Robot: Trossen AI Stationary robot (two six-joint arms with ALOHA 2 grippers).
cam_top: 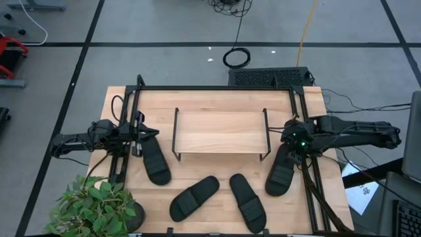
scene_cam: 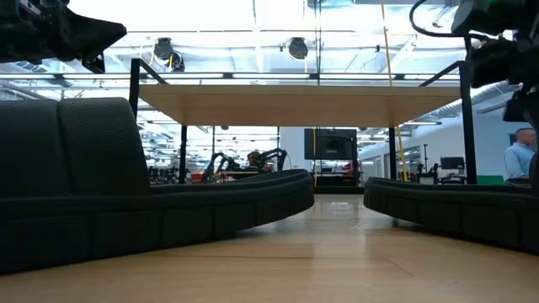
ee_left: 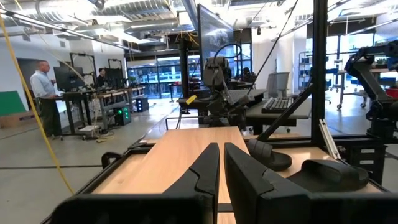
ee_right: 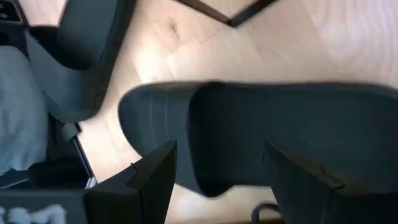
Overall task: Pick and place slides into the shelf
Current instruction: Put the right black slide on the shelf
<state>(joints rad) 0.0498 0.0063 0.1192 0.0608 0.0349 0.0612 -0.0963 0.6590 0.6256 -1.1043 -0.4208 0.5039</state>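
Four black slides lie sole-down on the wood table in front of the shelf [cam_top: 220, 131], a low rack with a light plank top and thin black wire sides. One slide [cam_top: 154, 160] is at the left, two [cam_top: 194, 197] [cam_top: 248, 202] are near the front edge, and one [cam_top: 281, 170] is at the right. My left gripper [cam_top: 146, 134] [ee_left: 221, 168] is shut and held level beside the far end of the left slide. My right gripper [cam_top: 289, 146] [ee_right: 227, 186] is open and points down over the right slide [ee_right: 261, 130], one finger over its strap and the other over its bare footbed.
A black metal frame [cam_top: 217, 88] runs around the tabletop, with uprights close to both arms. A potted plant [cam_top: 99, 207] stands at the near left corner. Cables run down the right side [cam_top: 316, 191]. A person [ee_left: 45, 93] stands in the room beyond.
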